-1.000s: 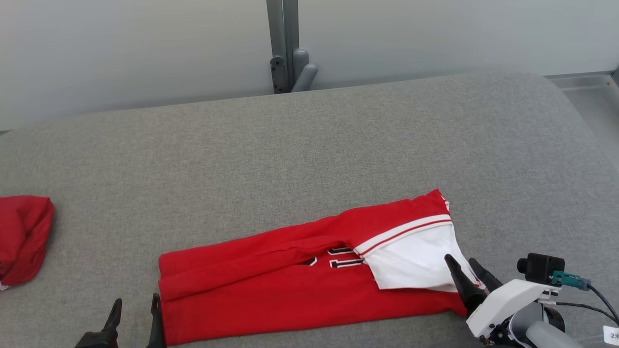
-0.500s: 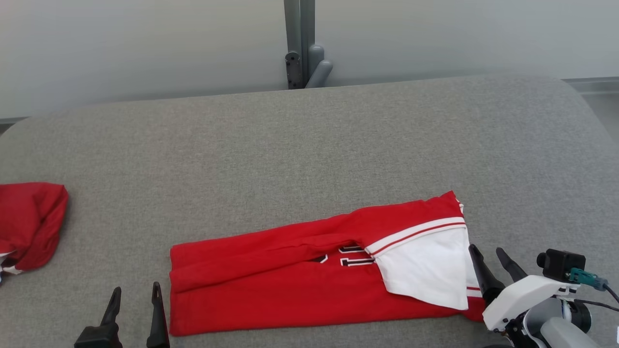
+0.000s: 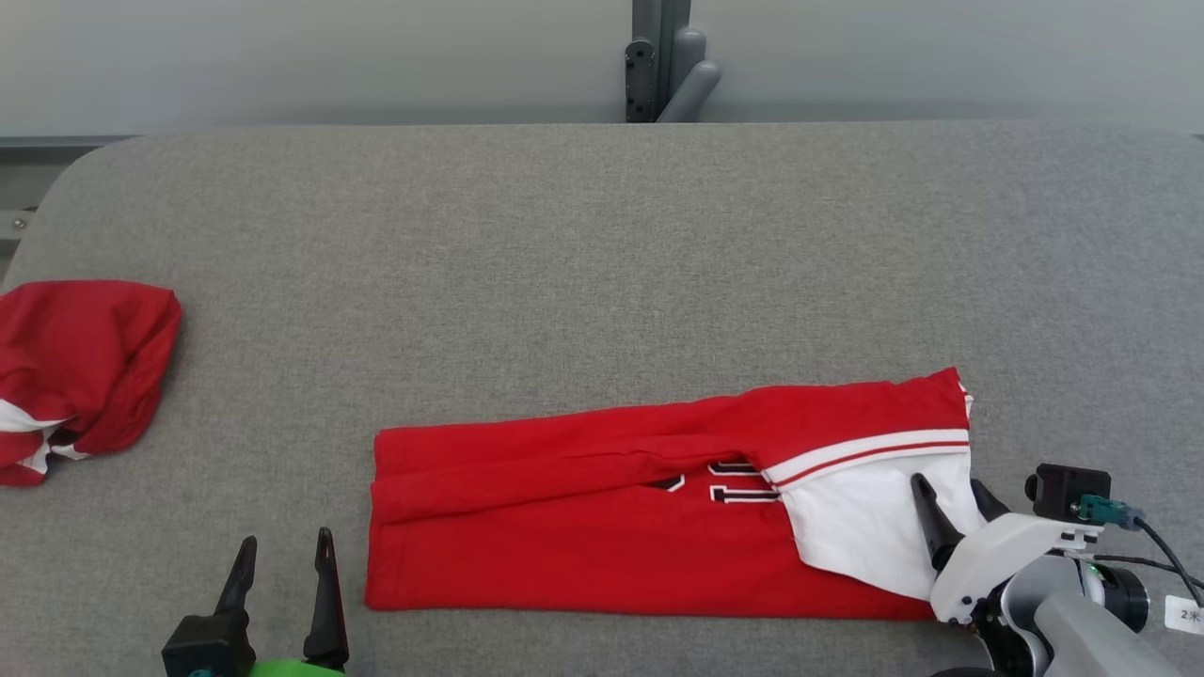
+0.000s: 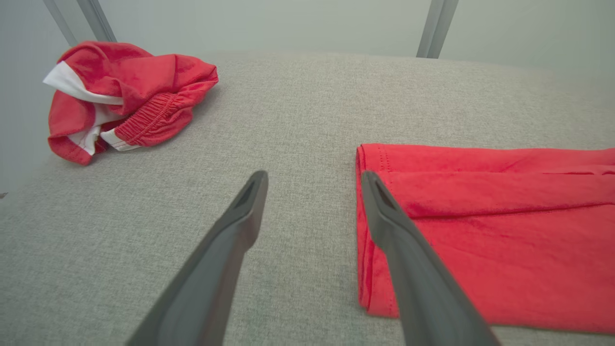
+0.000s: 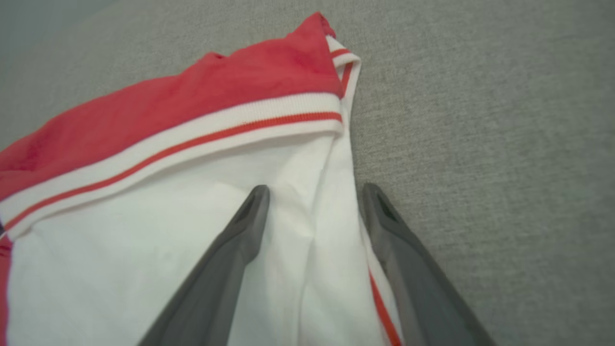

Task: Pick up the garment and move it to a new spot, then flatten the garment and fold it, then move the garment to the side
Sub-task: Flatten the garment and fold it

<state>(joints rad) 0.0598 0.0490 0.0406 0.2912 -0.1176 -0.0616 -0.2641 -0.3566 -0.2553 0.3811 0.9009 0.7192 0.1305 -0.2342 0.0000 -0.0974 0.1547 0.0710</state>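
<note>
Right gripper (image 3: 948,484) shifted over folded garment (image 3: 602,545); two garments (image 3: 85,367).

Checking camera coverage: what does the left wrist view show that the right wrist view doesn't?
Left wrist view, not the right: the crumpled red-and-white garment, the red hemmed end of the folded garment, metal posts behind, and the open left gripper. Right wrist view, not the left: the white panel, its red-striped white band, and the open right gripper over that panel. Both: the folded garment on the grey padded surface.
</note>
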